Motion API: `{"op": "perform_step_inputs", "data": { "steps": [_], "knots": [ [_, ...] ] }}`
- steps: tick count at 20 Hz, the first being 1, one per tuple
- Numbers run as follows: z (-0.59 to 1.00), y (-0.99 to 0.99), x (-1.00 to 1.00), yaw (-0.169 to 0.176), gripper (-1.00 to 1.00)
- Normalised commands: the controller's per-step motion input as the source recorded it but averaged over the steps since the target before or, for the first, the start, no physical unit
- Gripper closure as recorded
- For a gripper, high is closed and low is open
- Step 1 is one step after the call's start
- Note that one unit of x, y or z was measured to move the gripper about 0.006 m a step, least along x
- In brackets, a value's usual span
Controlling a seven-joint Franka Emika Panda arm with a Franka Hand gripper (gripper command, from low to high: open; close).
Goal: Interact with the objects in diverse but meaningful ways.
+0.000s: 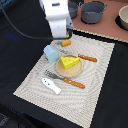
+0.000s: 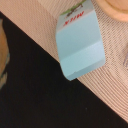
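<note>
Pale blue, the rounded-top block (image 2: 79, 44) lies on the woven beige placemat (image 1: 95, 70) near its edge, beside the plate with the yellow holed cheese wedge (image 1: 69, 62). I cannot tell how my claw stands. I'd descend centred, square to its flat sides; dark desk (image 1: 20, 55) beyond leaves room.

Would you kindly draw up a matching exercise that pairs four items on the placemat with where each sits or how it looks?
Things:
1. cheese wedge
2. pale blue carton
3. white fish-shaped piece
4. fork

Descriptions:
a. lies on the mat just outside the plate, orange handle
b. rests on the round plate
c. lies nearest the mat's front edge
d. lying on its side below the arm

Pairs: 1-b, 2-d, 3-c, 4-a
</note>
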Motion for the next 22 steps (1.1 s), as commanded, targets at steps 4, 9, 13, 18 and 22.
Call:
{"op": "perform_step_inputs", "data": {
  "steps": [4,9,13,18,22],
  "knots": [
    [-0.03,0.63,0.16,-0.143,-1.00],
    [-0.33,0.62,-0.06,-0.191,-1.00],
    [-0.44,0.52,-0.32,-0.115,-1.00],
    [-0.39,0.43,-0.28,-0.058,-1.00],
    [-0.38,0.34,-0.21,-0.113,-1.00]
  ]
}}
